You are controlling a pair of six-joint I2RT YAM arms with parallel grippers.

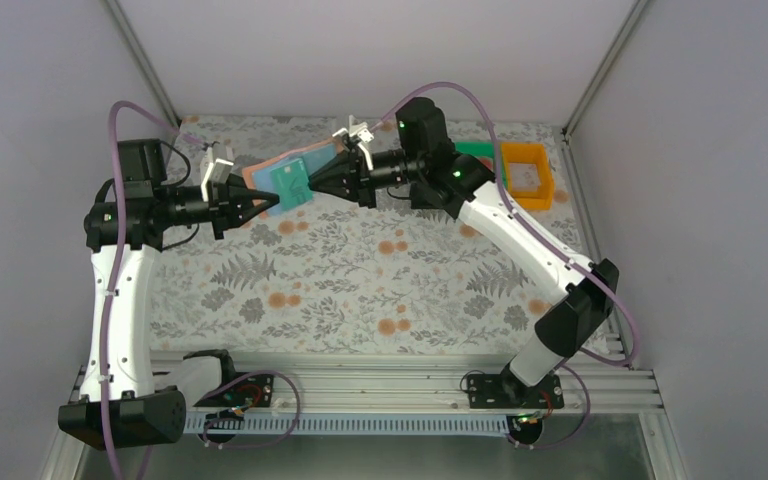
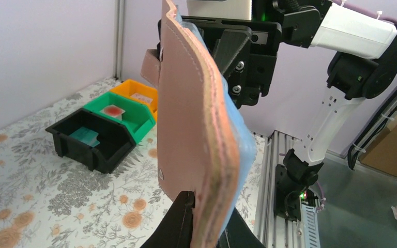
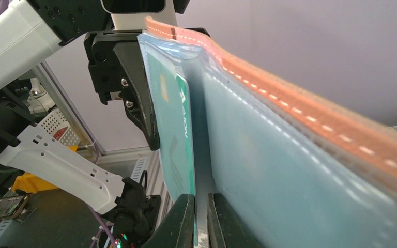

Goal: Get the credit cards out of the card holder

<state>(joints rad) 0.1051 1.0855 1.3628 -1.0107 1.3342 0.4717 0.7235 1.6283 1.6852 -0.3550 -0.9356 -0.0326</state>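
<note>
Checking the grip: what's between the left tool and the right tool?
The open card holder with a teal card against it, clearest in the top view.

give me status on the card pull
Left gripper shut on card holder, held off the table. Right gripper shut on teal card, not yet pulled free. Nothing in the way.

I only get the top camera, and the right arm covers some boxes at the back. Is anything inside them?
Observer: Yes. The left wrist camera shows a teal card lying in the black box.
Operator: And the green one?
Observer: The green box holds a white card with a red mark.
Operator: And the orange one?
Observer: A pale card lies in the orange box.
</note>
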